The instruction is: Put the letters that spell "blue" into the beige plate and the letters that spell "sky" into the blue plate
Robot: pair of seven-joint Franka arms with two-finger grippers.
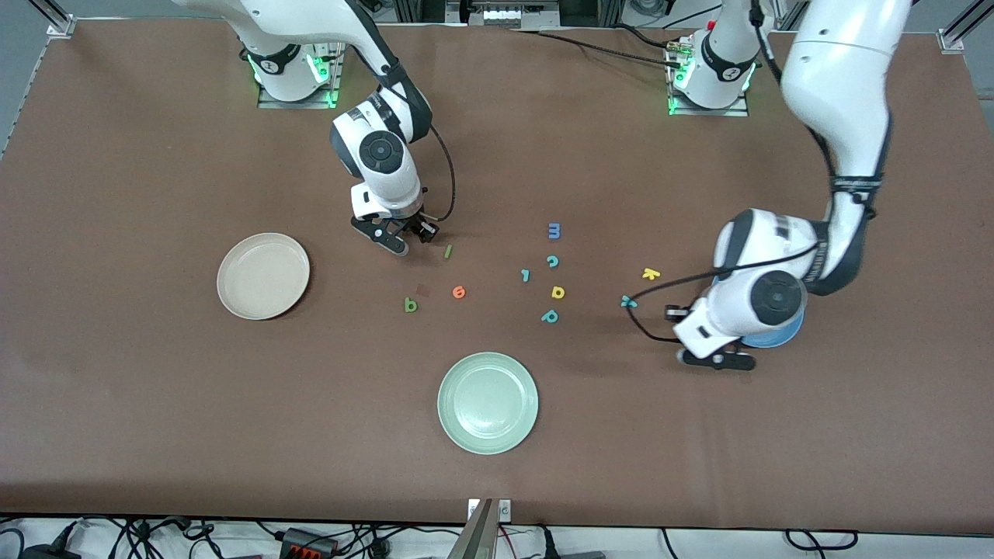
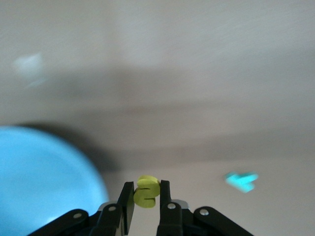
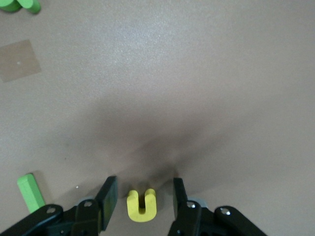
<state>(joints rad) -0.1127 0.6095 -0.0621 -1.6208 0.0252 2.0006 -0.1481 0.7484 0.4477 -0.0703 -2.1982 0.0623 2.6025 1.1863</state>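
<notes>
My left gripper [image 2: 146,191] is shut on the yellow "s" [image 2: 147,192] and hangs over the table just beside the blue plate [image 2: 44,182]. From the front, that gripper [image 1: 722,359] and its arm hide most of the blue plate [image 1: 783,335]. The teal "y" [image 1: 628,301] and yellow "k" [image 1: 651,273] lie nearby on the table. My right gripper [image 3: 142,189] is low and open, with the yellow "u" [image 3: 141,205] between its fingers, touching neither. The dark green "l" [image 3: 30,191] lies beside it. Green "b" [image 1: 410,305] and orange "e" [image 1: 459,292] lie near the beige plate [image 1: 263,276].
A pale green plate [image 1: 488,402] sits nearest the front camera. In the middle lie a blue "m" [image 1: 554,230], a teal "c" [image 1: 552,262], a small teal letter [image 1: 526,275], a yellow letter [image 1: 557,292] and a teal "p" [image 1: 550,316].
</notes>
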